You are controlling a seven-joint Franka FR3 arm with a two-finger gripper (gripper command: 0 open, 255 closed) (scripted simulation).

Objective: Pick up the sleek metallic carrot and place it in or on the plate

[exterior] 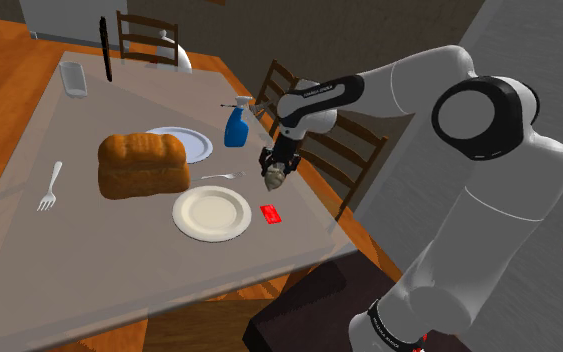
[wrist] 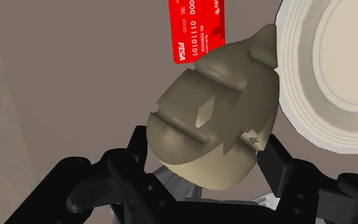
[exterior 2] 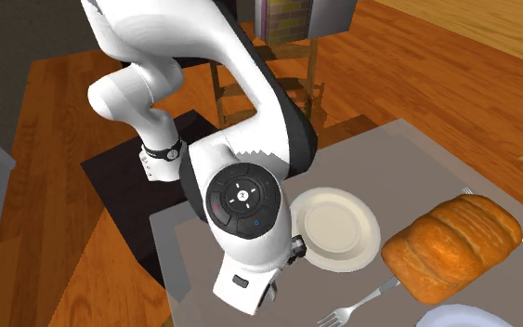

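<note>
- Grasping the carrot (wrist: 215, 121) between its two black fingers, the end effector (wrist: 209, 159) is clenched on the thick part of it. In the shoulder view the carrot hangs in the air above the desk (exterior: 89, 250), close to the red card (exterior: 270, 213) and near the cream plate (exterior: 181, 213).
- The carrot is dull olive-grey with a soft shine, a fat body and one narrow tip. I judge it stiff and not fragile; its weight I cannot tell.
- The smooth, tapering skin may slide toward the thin end, so the wide middle with its shallow ridges seems the best place for the grip.
- In the wrist view the carrot covers the fingertips, so the exact contact is hidden, and the picture's edge cuts the plate.
- In the second exterior view the arm's big wrist joint stands in front of the hand.
- A second, whiter plate (exterior: 197, 152) lies behind the bread loaf (exterior: 142, 165); the cream one is closer, and I take it as the goal.
</note>
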